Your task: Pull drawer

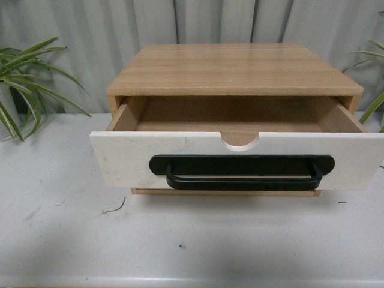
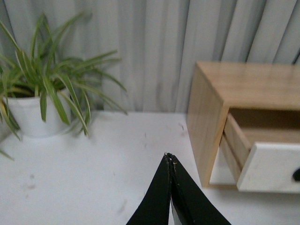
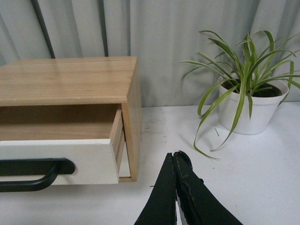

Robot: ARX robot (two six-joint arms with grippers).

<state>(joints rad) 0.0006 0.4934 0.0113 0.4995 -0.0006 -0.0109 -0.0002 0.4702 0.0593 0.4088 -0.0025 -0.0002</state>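
Observation:
The drawer (image 1: 120,159), white-fronted with a long black bar handle (image 1: 240,173) and a half-round notch in its top edge, stands pulled out of the wooden cabinet (image 1: 234,69); its wooden inside shows, with nothing in it. The left wrist view shows the drawer's (image 2: 272,166) white corner sticking out of the cabinet (image 2: 211,108). My left gripper (image 2: 169,156) is shut on nothing, over the white table beside the cabinet. My right gripper (image 3: 175,154) is shut on nothing too, on the other side, apart from the drawer (image 3: 70,159). Neither arm appears in the front view.
A potted plant in a white pot (image 2: 33,115) stands left of the cabinet, another white pot (image 3: 248,110) to its right. Their leaves (image 1: 24,78) show at the front view's edges. A grey curtain hangs behind. The white table (image 1: 192,240) stretches before the drawer.

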